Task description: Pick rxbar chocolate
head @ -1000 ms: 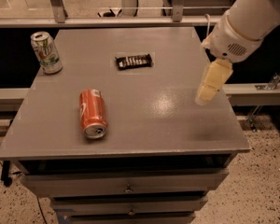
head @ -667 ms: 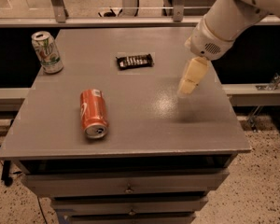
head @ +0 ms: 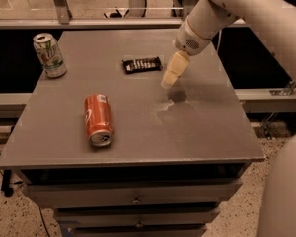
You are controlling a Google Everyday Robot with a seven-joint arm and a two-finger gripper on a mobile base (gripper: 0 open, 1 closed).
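The rxbar chocolate [head: 142, 64] is a flat black bar with pale lettering. It lies on the grey table [head: 197, 127] toward the back, near the middle. My gripper [head: 167, 82] hangs from the white arm that reaches in from the upper right. It hovers just above the table, a short way right of the bar and a little nearer the front. It holds nothing that I can see and does not touch the bar.
An orange soda can [head: 98, 119] lies on its side at the front left. A green-white can [head: 49, 55] stands upright at the back left corner. Drawers sit below the table's front edge [head: 133, 163]. A railing runs behind the table.
The arm has swung left and away from me across the table, bringing the gripper from the right side to just beside the bar. The bar and cans have not moved.
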